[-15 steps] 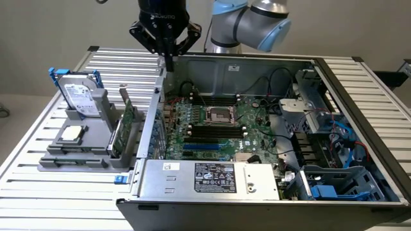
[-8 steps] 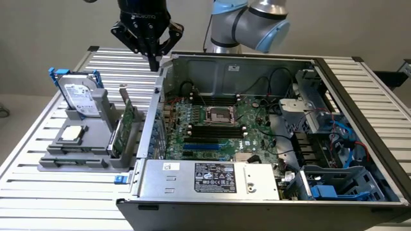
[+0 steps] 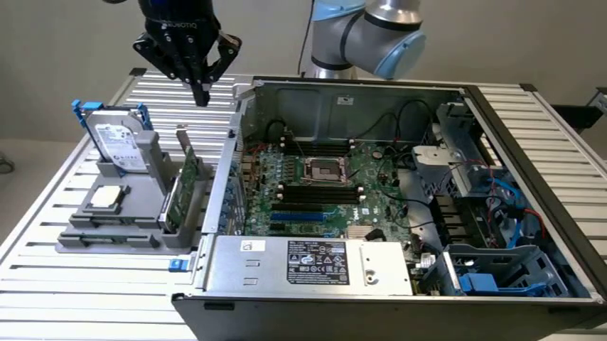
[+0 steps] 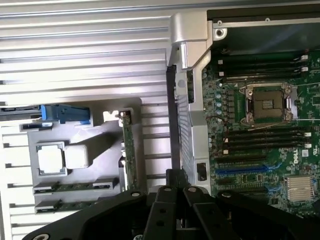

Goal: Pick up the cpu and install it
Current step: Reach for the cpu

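Observation:
The cpu [image 3: 106, 197] is a small silvery square chip lying flat on the grey holder [image 3: 90, 241], on the exterior view's left. In the wrist view the cpu [image 4: 51, 160] sits on the same grey holder [image 4: 100, 145]. My gripper [image 3: 201, 96] hangs high above the slatted table, behind the holder and beside the case's back left corner. It is shut, with nothing between its black fingers [image 4: 165, 197]. The open CPU socket [image 3: 323, 170] lies in the middle of the motherboard, and the wrist view shows that socket [image 4: 267, 103] too.
A grey hard drive [image 3: 119, 145] with blue handles stands upright at the back of the holder. A green circuit card [image 3: 190, 181] stands on edge in the holder, on the side next to the open computer case [image 3: 232, 163]. A power supply [image 3: 313, 264] fills the case's front.

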Motion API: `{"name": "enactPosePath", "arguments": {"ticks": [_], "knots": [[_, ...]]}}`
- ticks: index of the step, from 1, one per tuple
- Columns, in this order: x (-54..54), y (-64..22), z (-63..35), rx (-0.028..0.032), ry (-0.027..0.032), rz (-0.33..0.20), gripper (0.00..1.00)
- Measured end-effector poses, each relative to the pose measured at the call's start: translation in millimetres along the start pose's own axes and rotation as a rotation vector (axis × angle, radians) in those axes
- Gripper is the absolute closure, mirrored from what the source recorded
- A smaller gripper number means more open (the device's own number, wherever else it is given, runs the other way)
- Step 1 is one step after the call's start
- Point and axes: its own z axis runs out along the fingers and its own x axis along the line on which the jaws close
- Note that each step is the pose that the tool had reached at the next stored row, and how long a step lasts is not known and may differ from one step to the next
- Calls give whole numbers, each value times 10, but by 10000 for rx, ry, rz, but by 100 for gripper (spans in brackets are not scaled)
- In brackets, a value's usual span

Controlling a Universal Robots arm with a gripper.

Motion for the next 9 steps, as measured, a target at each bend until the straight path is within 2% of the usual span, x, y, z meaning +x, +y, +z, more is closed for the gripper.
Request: {"name": "enactPosePath", "arguments": {"ticks": [9], "knots": [[408,-30,26,0,-1,-1,89]]}}
